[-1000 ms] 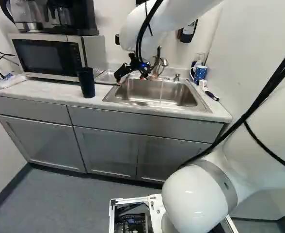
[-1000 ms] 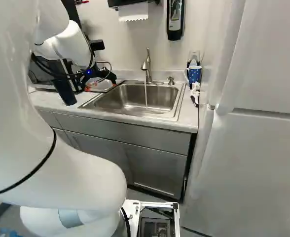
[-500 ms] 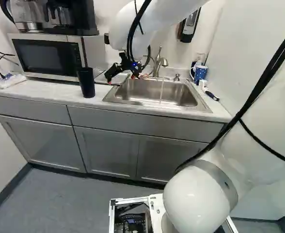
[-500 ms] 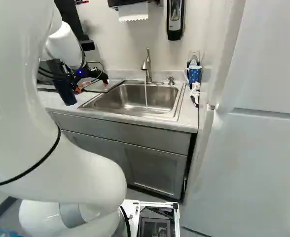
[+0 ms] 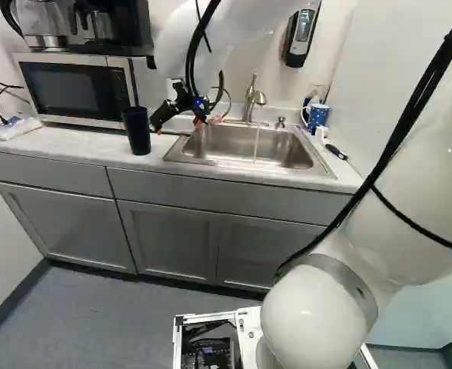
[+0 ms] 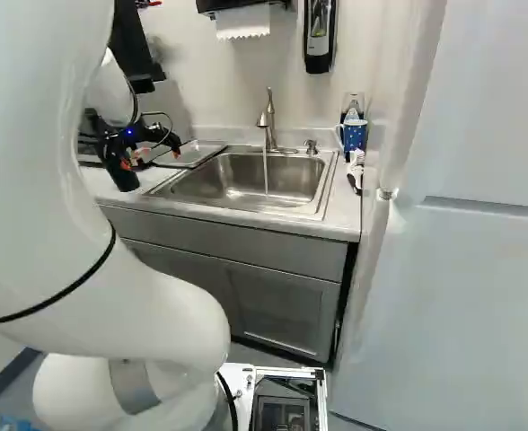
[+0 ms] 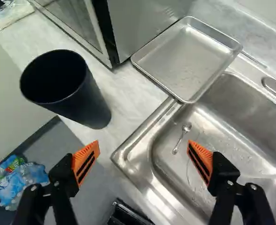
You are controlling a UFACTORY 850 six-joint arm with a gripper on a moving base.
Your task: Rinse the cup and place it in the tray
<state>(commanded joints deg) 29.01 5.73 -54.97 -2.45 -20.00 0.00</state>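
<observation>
Coffee maker (image 5: 111, 27) atop a microwave (image 5: 74, 91)

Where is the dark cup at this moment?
In the left base view, the dark cup stands on the counter, left of the sink and just in front of the right end of the microwave.

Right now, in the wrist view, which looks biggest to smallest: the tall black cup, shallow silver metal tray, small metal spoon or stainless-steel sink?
1. Sink, cut off by the view's edge
2. Tray and cup: too alike to rank, and the cup's rim is probably nearer the camera
3. Spoon
</observation>
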